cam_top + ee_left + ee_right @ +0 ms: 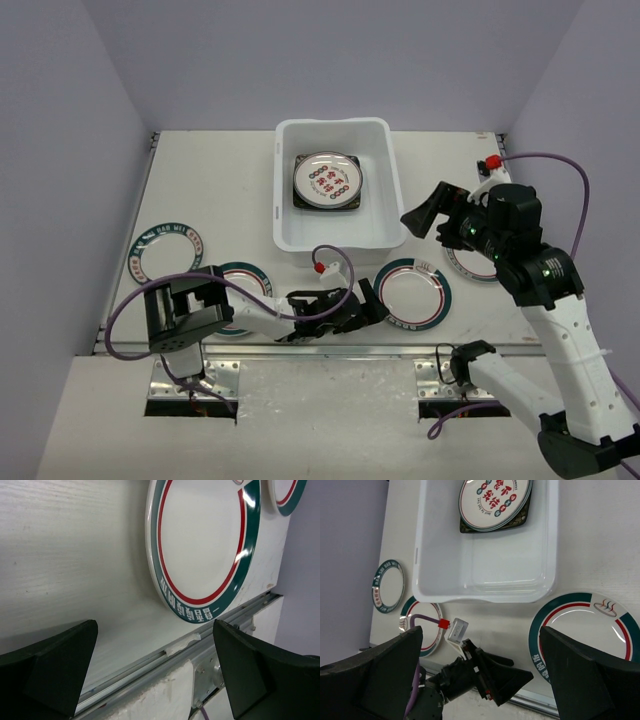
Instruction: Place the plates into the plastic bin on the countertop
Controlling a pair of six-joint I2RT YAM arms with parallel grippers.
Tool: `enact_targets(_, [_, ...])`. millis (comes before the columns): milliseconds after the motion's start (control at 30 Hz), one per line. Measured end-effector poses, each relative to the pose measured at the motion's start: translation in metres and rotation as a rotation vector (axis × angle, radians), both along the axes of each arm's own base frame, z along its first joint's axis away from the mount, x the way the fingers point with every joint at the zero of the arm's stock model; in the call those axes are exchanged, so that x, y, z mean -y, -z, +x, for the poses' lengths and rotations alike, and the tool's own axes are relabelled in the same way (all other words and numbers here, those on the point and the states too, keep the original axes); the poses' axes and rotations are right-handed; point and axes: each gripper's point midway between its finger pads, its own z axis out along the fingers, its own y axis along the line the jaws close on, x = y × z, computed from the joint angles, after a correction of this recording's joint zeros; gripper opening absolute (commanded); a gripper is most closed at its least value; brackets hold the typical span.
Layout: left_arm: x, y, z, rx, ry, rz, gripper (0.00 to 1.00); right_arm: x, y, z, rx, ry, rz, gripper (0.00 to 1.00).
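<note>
Left claw (368, 306) released beside lower-centre plate (413, 294); slip one finger under its rim, low along worktop (220, 180); right claw (425, 218) released.

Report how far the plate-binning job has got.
Done: the plastic bin holds a stack, a red-character plate on a black square plate. In hand: nothing; left gripper and right gripper open, the left by the middle plate. Left: four teal-rimmed plates on the countertop: that one, the far-left plate, the plate by the left arm, the far-right plate.
</note>
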Motion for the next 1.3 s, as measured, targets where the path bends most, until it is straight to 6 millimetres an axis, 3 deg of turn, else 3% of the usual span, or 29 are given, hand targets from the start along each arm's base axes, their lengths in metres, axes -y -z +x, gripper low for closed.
enact_targets(233, [0.003,-0.002,0.019,0.01,-0.125,-0.082,0.93,-0.017,0.002,-0.021,0.003,-0.087,0.105,0.99])
enact_targets(400, [0.022,-0.001,0.037,0.006,-0.214,-0.137,0.73,-0.031,0.015,-0.042,-0.038,-0.159,0.196,0.99])
enact_targets(500, [0.036,0.003,0.046,-0.011,-0.261,-0.162,0.67,-0.038,0.015,-0.055,-0.056,-0.193,0.243,0.99])
enact_targets(567, [0.039,0.005,0.049,-0.027,-0.296,-0.178,0.43,-0.043,0.01,-0.061,-0.053,-0.221,0.27,0.99])
enact_targets(867, [0.03,0.026,0.046,-0.095,-0.409,-0.165,0.02,-0.057,-0.009,-0.073,-0.058,-0.285,0.344,0.99])
enact_targets(1133, [0.03,0.023,0.039,-0.07,-0.42,-0.152,0.0,-0.06,-0.02,-0.077,-0.038,-0.305,0.353,0.99])
enact_targets(1300, [0.027,-0.009,0.016,-0.014,-0.322,-0.09,0.0,-0.059,-0.025,-0.076,-0.035,-0.296,0.35,0.99])
